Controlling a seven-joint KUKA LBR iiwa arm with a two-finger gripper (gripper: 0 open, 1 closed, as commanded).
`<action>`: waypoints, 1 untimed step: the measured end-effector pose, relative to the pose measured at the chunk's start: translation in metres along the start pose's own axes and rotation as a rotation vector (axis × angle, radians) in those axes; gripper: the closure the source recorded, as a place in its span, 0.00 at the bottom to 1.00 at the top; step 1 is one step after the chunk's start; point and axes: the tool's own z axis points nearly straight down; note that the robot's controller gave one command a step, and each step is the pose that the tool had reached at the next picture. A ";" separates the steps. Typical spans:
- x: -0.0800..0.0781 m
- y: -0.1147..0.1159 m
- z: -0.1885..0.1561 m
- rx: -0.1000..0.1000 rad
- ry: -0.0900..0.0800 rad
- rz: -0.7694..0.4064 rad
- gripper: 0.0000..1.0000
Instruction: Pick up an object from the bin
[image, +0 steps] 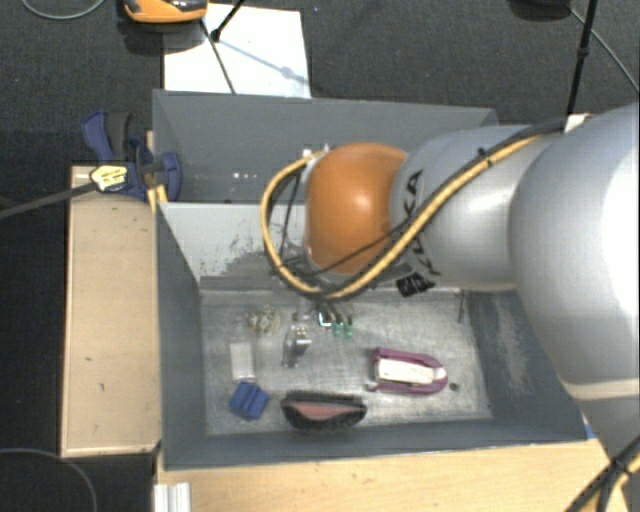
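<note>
Along the near wall of the grey bin (180, 330) lie a blue block (248, 401) and, just beside it, a dark oval case (322, 410) with a pinkish inside. A purple-and-white clip (407, 372) sits a little farther back, to the right. A pale block (241, 358) rests on the left of the floor, with small glinting bits (262, 320) beyond it. Above the middle of the floor hang the jaws, beneath the wrist's orange cover (345, 205) on the big silver arm (500, 210) reaching in from the right. Whether they are apart or together cannot be told, and nothing shows between them.

The step in hand looks like the approach, with no pick made yet. The oval case and the blue block lie nearest, so either could be the target. The next move calls for settling over one thing and coming down squarely. The things lie well apart, so little stands in the way.
</note>
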 end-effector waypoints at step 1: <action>-0.026 0.006 0.024 -0.002 -0.009 0.316 0.00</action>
